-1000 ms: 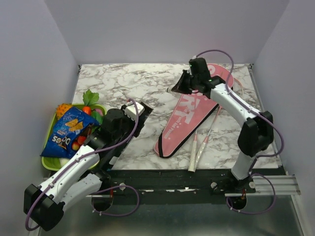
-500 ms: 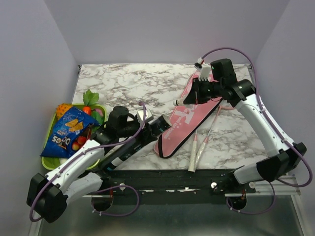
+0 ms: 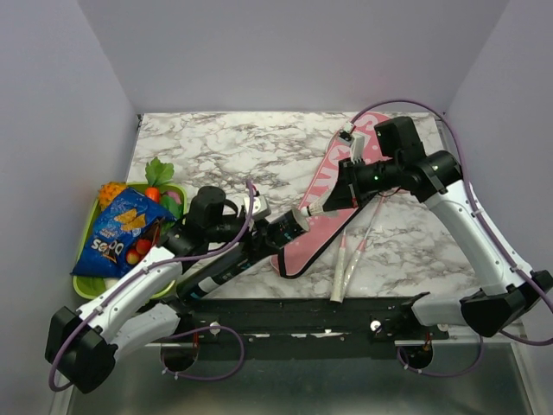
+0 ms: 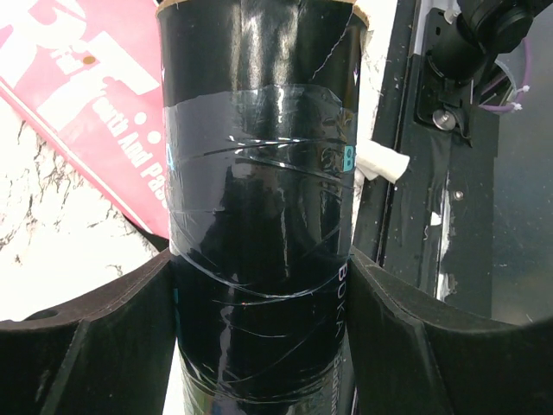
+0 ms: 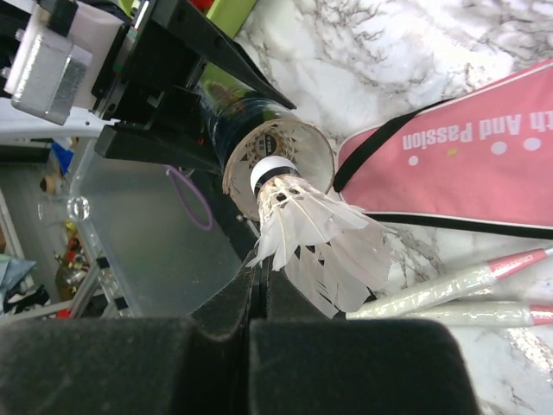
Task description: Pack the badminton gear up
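My left gripper (image 3: 262, 236) is shut on the long black tube (image 3: 233, 259) and holds it slanted, with its open end toward the right. In the left wrist view the tube (image 4: 259, 199) fills the gap between both fingers (image 4: 86, 337). My right gripper (image 5: 263, 275) is shut on the feathers of a white shuttlecock (image 5: 320, 238), whose cork tip is at the tube's open mouth (image 5: 238, 130). From above the shuttlecock (image 3: 314, 210) meets the tube end. The pink bag (image 3: 321, 179) lies flat. Two racket handles (image 3: 343, 268) lie beside it toward the near edge.
A green tray (image 3: 85, 286) of toy fruit with a blue snack packet (image 3: 117, 233) on it sits at the left. The black base rail (image 3: 346, 313) runs along the near edge. The marble table (image 3: 225, 151) spreads behind the arms.
My left arm swung the tube to the right. My right arm came forward from the far end of the bag and brought the shuttlecock to the tube's mouth.
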{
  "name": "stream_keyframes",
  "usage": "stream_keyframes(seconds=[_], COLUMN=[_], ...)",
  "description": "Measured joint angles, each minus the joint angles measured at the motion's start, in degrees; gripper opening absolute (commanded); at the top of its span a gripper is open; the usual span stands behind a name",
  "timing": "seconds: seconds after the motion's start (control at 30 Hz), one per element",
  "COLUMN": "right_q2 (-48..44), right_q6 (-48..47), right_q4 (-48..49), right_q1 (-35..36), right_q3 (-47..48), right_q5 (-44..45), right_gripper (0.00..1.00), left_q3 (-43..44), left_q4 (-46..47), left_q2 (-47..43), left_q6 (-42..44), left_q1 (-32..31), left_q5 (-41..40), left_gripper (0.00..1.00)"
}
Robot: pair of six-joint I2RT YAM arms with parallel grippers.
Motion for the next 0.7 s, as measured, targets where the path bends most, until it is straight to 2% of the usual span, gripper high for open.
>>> stream_keyframes(seconds=[0.7], right_q2=[5.6], right_q6=[4.2], right_q4=[5.7], right_q1=[8.0], right_q3=[-2.7], right_q5=[-4.7], right_gripper=[0.01], left_q3=[-0.9], left_q4=[1.8], left_q2=[-4.2], left_q6=[-1.5], left_q1=[0.0], left_q5=[1.1], left_gripper=[0.00])
